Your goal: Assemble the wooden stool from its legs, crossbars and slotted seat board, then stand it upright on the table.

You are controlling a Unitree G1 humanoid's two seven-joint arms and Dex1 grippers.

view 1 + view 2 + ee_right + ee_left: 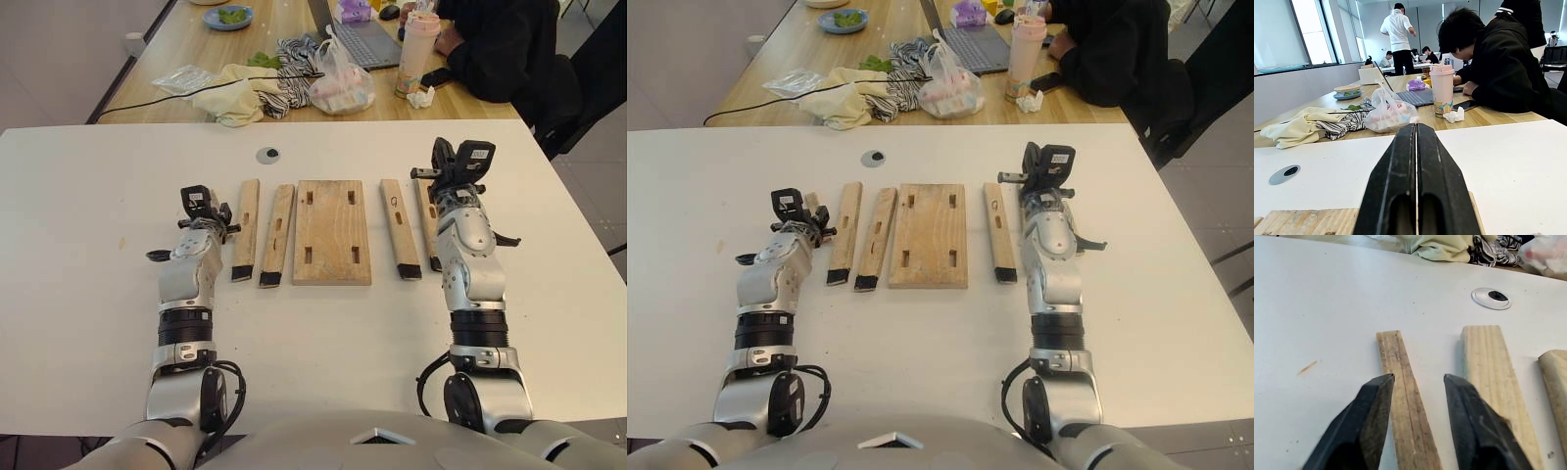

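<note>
In the left eye view, the pale rectangular wooden seat board (332, 232) with four slots lay flat at the centre of the white tabletop (88, 245). Its long axis ran from the bottom of the frame towards the top. A flat wooden leg with a black end (277, 235) lay just left of the board, and a second leg (246, 229) lay beside that one. A third leg (400, 228) lay just right of the board, and all were parallel to it. The left gripper (225, 220) sat low at centre left, close beside the second leg. The right gripper (446, 162) stood at upper right, farther up the frame than the left one. The right eye view gave the same layout.

In the left wrist view, the left gripper (1419, 378) had its two dark fingers (1374, 406) spread apart. A narrow pale wooden strip (1400, 377) ran between them. The strip's long axis pointed straight ahead of the gripper, so the fingers straddled its width without visibly pinching it. The second leg lay just beyond one finger, parallel and apart from the strip.

In the right wrist view, the right gripper (1416, 127) had its fingers pressed together and held nothing. It pointed level across the tabletop, with a pale wooden piece (1308, 221) under it.

As I judge it, the strip was the part in hand and the left arm was much the nearer. The fingers needed only to shut across the short axis.
</note>
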